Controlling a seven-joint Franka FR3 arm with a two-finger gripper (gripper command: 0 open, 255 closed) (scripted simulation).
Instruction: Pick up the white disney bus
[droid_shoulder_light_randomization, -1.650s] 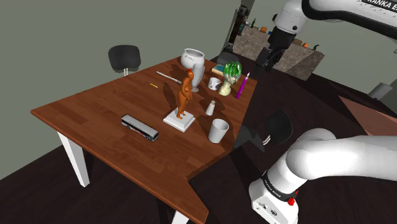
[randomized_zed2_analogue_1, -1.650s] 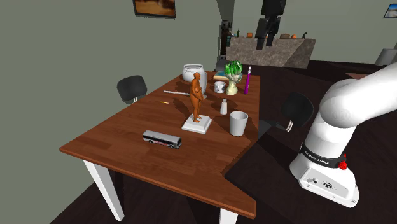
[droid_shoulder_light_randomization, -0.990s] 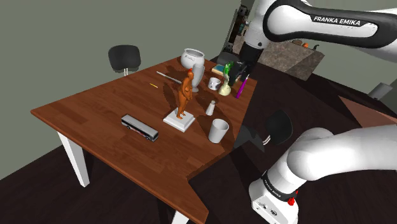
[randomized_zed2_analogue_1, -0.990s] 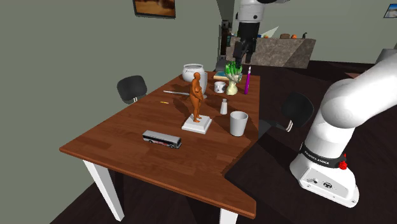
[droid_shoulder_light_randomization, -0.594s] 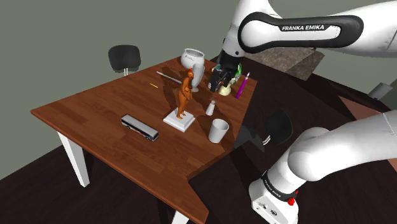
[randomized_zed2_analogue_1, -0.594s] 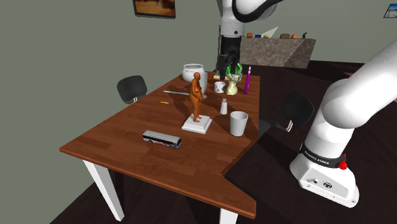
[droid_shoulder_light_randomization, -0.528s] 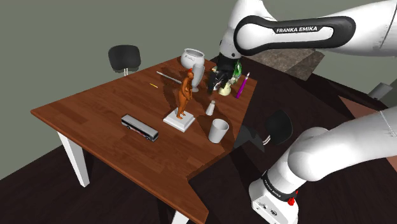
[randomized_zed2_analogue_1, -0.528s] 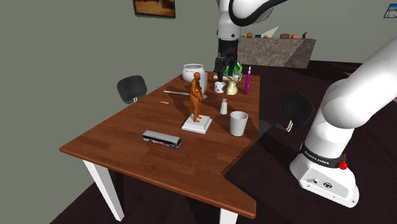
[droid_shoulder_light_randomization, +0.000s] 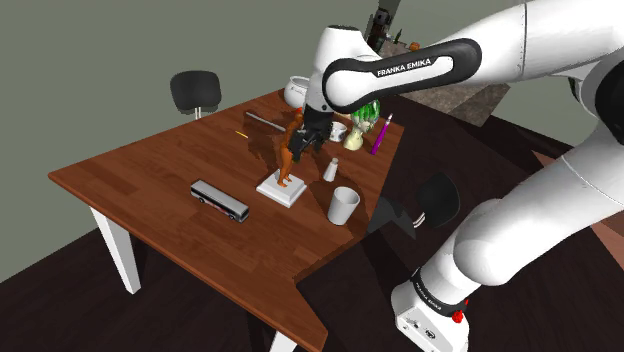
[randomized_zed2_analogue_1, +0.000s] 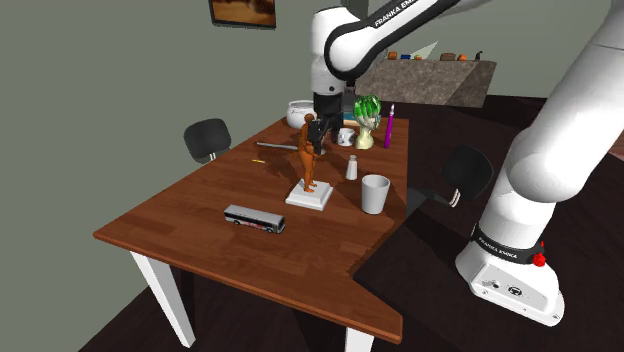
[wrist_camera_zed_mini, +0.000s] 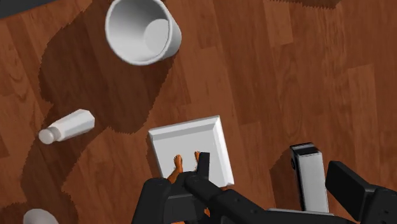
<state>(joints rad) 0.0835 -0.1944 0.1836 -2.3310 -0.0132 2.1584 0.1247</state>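
The bus (droid_shoulder_light_randomization: 219, 200) is a small grey-and-white model with dark windows, lying on the brown wooden table (droid_shoulder_light_randomization: 150, 165) toward the shoulder view's left of an orange figurine. It also appears in the second exterior view (randomized_zed2_analogue_1: 254, 218) and the wrist view (wrist_camera_zed_mini: 310, 181). My black gripper (droid_shoulder_light_randomization: 303, 143) hangs above the table right beside the figurine's upper body (randomized_zed2_analogue_1: 309, 150), well away from the bus. My gripper (wrist_camera_zed_mini: 261, 205) is open with nothing held; one finger (wrist_camera_zed_mini: 159, 196) overlaps the figurine's legs, and the bus lies far below between the fingers.
The figurine stands on a white square base (wrist_camera_zed_mini: 191, 148). Close by are a white cup (droid_shoulder_light_randomization: 343, 205), a small white shaker (droid_shoulder_light_randomization: 330, 169), a green plant (droid_shoulder_light_randomization: 364, 110), a purple pen (droid_shoulder_light_randomization: 379, 136) and a white vase (randomized_zed2_analogue_1: 300, 112). A black chair (droid_shoulder_light_randomization: 195, 92) stands behind the table.
The arm has swung down from above the far end of the table toward the shoulder view's left, bringing the gripper from near the plant to beside the figurine. The bus has not moved.
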